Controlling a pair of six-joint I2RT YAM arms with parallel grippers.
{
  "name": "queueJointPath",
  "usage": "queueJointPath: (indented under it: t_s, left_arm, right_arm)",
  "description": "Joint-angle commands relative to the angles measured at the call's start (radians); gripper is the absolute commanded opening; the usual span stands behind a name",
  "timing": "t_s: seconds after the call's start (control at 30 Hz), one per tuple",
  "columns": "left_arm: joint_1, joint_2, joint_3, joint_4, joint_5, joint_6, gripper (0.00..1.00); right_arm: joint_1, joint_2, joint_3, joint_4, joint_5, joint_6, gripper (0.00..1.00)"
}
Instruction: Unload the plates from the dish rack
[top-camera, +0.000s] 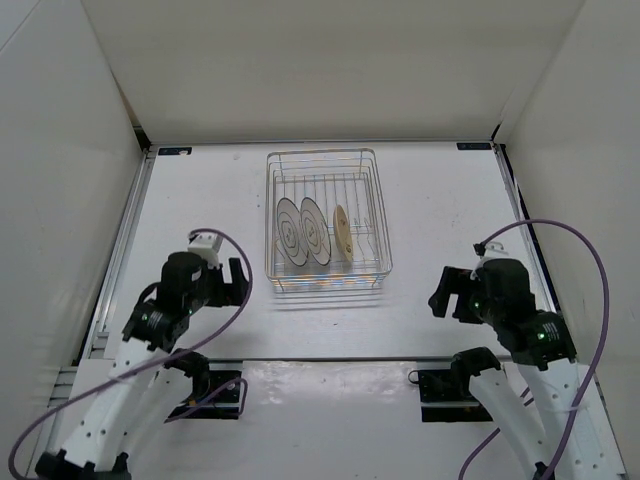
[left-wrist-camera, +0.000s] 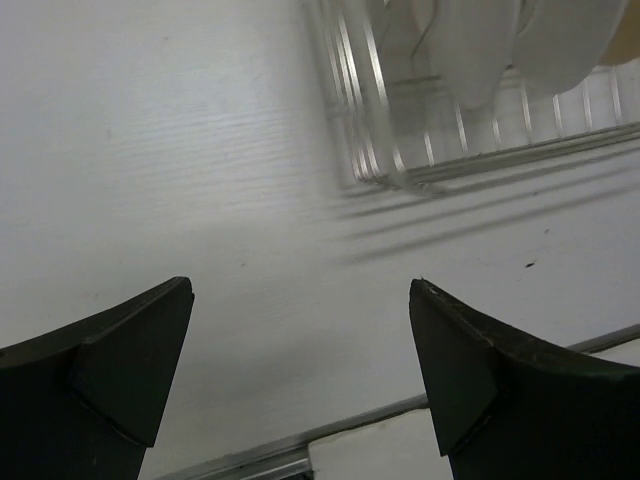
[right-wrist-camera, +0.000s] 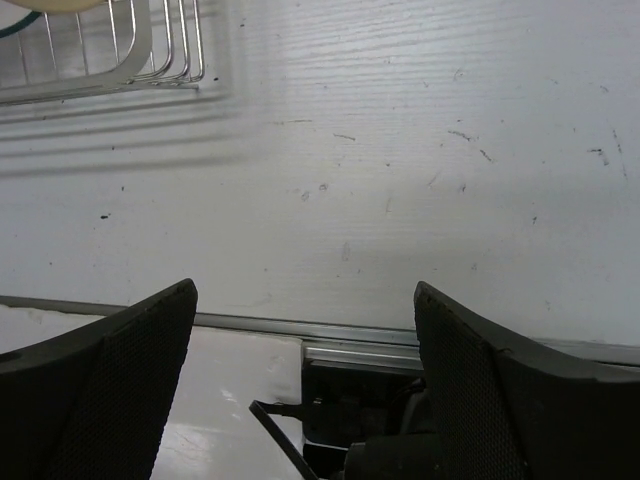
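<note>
The left gripper and right gripper stand released and empty, either side of the dish rack. The plates stand upright inside it, close together. Reach in carefully: you may snag the wires or topple a neighbouring plate.

Silver wire dish rack on white table. Two white-grey plates, dark rim rings, dark centre marks. At their 3 o'clock, plain tan plate. Black left end effector and right end effector; purple cables.
</note>
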Motion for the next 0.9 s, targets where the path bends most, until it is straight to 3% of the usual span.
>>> queueJointPath:
  t_s: [0.0, 0.27, 0.47, 0.87]
  left_arm:
    - [-0.005, 0.206, 0.142, 0.142, 0.114, -0.009, 1.00]
    - [-0.016, 0.570, 0.459, 0.197, 0.112, 0.040, 1.00]
    - [-0.021, 0.773, 0.561, 0.246, 0.080, 0.039, 0.99]
    - [-0.050, 1.032, 0.765, 0.170, 0.037, 0.092, 0.81]
  right_arm:
    - [0.000, -0.039, -0.039, 0.040, -0.039, -0.022, 0.90]
    - [-0.003, -0.031, -0.093, 0.062, -0.038, -0.011, 0.90]
    - [-0.002, 0.023, -0.087, 0.057, -0.039, -0.011, 0.90]
    - [-0.003, 0.000, -0.096, 0.057, -0.029, -0.004, 0.90]
